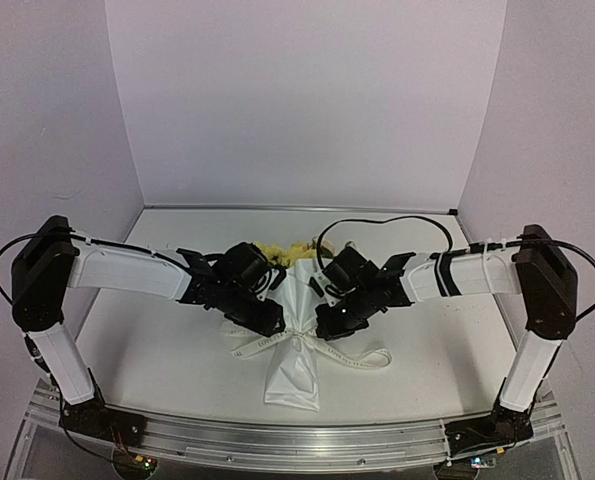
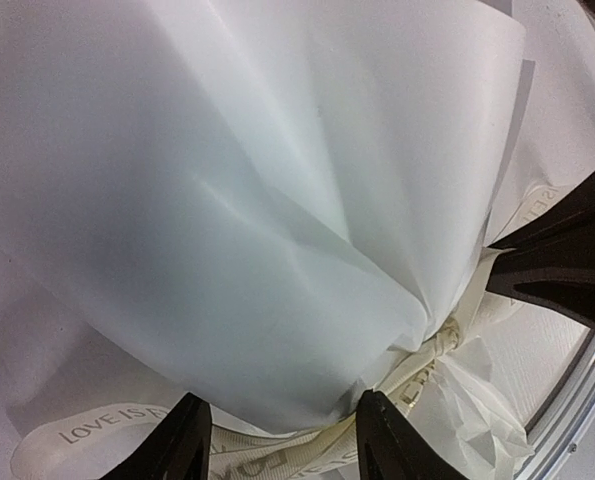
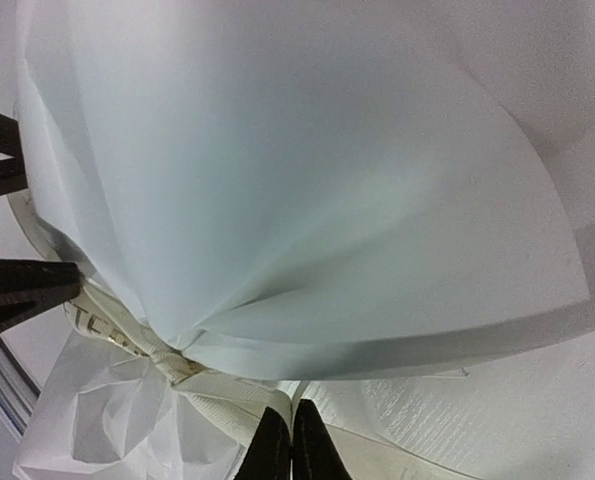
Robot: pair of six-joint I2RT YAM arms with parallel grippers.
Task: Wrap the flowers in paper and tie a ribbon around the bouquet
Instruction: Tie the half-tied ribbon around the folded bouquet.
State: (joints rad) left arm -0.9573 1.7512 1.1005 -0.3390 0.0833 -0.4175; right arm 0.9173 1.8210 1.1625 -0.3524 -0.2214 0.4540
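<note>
The bouquet (image 1: 295,300) lies mid-table as a white paper (image 1: 293,378) cone, with the yellow and cream flowers (image 1: 285,252) at its far end. The cream lettered ribbon (image 1: 362,357) is knotted round its waist, its ends trailing left and right. At the cone's left side my left gripper (image 1: 270,322) stands open. In its wrist view the left gripper (image 2: 282,428) straddles a ribbon (image 2: 247,462) strand under the paper (image 2: 257,200). My right gripper (image 1: 329,328) is at the cone's right side. Seen from the wrist, the right gripper (image 3: 293,414) is shut on a fold of ribbon (image 3: 227,400) next to the knot.
The left gripper's dark fingers (image 3: 12,285) show at the left edge of the right wrist view, and the right gripper's fingers (image 2: 567,265) at the right edge of the left wrist view. White walls close in the table (image 1: 177,300) on three sides. A metal rail (image 1: 297,445) runs along its near edge.
</note>
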